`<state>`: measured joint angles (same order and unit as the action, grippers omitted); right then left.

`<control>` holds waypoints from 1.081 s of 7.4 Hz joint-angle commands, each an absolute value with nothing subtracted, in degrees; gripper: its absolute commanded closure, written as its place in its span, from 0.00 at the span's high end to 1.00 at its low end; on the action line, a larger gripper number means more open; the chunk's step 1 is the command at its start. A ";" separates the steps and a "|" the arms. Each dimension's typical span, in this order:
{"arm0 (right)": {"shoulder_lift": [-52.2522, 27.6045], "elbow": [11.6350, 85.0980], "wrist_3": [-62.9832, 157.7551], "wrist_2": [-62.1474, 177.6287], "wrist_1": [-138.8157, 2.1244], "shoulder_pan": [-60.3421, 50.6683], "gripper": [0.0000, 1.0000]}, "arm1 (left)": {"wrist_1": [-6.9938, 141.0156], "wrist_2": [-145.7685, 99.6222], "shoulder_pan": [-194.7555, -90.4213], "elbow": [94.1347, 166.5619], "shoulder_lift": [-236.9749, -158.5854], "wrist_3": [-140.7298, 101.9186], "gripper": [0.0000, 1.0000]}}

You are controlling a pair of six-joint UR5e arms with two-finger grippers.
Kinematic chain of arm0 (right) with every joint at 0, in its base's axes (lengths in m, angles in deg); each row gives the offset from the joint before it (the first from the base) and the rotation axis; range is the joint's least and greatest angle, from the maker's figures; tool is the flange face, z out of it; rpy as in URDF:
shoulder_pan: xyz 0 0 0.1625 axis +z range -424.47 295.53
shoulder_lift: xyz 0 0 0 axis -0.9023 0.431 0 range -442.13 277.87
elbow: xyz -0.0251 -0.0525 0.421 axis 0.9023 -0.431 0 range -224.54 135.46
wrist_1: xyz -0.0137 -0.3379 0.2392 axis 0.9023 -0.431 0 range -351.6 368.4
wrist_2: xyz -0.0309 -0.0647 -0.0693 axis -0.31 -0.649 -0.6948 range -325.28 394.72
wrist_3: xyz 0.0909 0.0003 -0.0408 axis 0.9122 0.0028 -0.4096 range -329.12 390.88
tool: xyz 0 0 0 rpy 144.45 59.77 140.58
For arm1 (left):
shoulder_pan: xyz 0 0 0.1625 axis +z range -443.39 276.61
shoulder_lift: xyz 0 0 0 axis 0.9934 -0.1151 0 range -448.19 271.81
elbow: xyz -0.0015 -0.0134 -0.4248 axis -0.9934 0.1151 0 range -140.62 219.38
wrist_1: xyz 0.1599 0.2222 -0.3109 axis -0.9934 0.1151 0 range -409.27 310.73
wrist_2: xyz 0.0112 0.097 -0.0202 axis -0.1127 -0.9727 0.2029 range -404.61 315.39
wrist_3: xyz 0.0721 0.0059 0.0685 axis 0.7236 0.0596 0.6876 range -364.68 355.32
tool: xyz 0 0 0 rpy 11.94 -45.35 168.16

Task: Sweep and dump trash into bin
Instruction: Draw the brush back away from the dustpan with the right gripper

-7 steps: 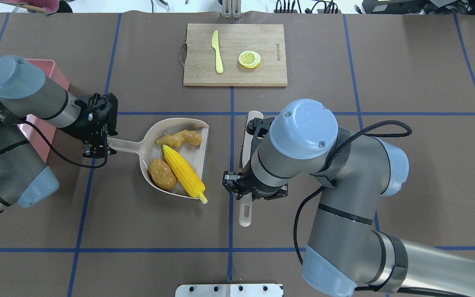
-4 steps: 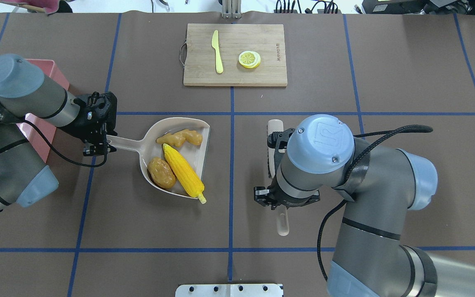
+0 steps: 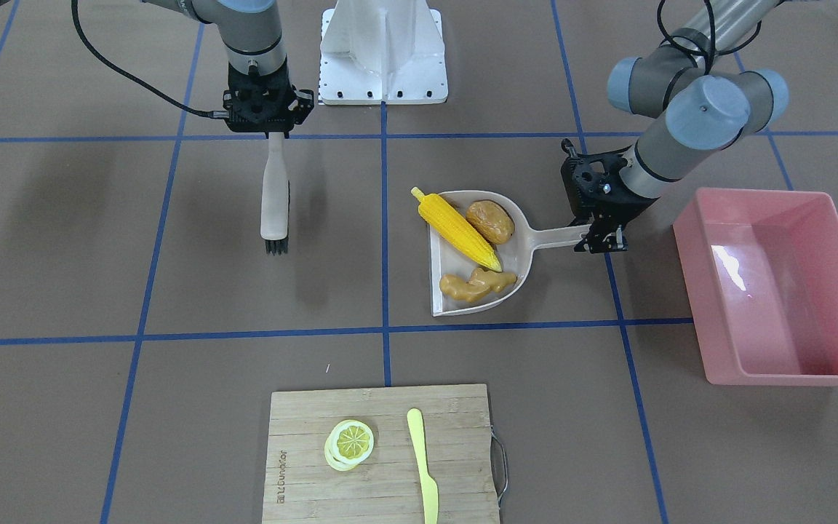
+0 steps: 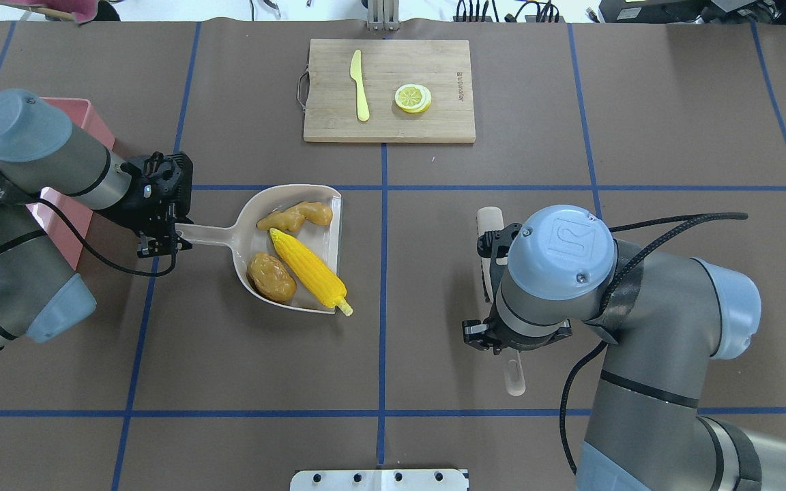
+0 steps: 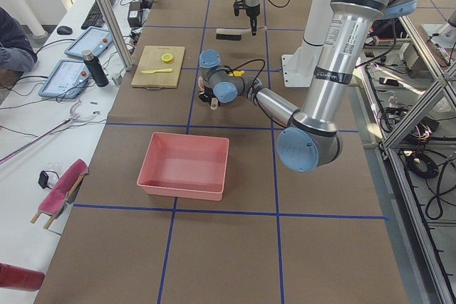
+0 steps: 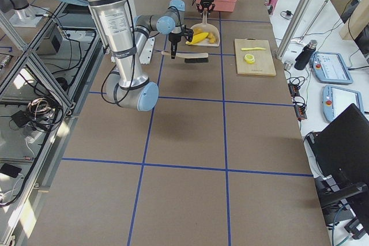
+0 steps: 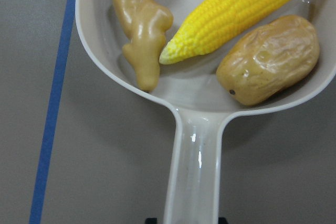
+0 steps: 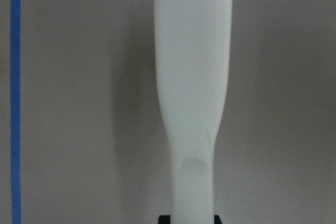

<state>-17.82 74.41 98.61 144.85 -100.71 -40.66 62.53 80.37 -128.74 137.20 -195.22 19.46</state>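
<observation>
Pink bin [image 3: 783,313] on the table at robot's left, just beyond the left arm. Dustpan [image 3: 517,258] handle clamped in left gripper [image 3: 597,240]. Brush [image 3: 274,196] handle clamped in right gripper [image 3: 271,131], well apart. In the pan: corn cob [image 3: 457,229], tip overhanging the open edge; potato chunk [image 3: 490,221] touching it; ginger root [image 3: 476,284].

Corn cob [image 4: 309,276], potato chunk [image 4: 271,277] and ginger root [image 4: 294,216] inside dustpan [image 4: 209,236] in left hand [image 4: 164,244]
</observation>
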 commanded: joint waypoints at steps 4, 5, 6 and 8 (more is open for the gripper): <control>-15.00 74.90 97.25 145.02 -101.64 -40.13 0.00 | 62.62 80.37 -128.83 137.46 -195.15 19.49 0.08; -13.94 76.47 93.41 145.80 -101.99 -37.95 0.00 | 62.62 80.37 -128.83 137.46 -195.06 19.49 0.07; -11.41 78.57 92.07 146.68 -101.99 -36.71 0.00 | 63.05 80.37 -128.83 137.46 -194.80 19.49 0.04; -10.85 78.59 89.53 146.69 -104.70 -36.52 0.00 | 63.23 80.37 -128.83 137.46 -194.71 19.41 0.00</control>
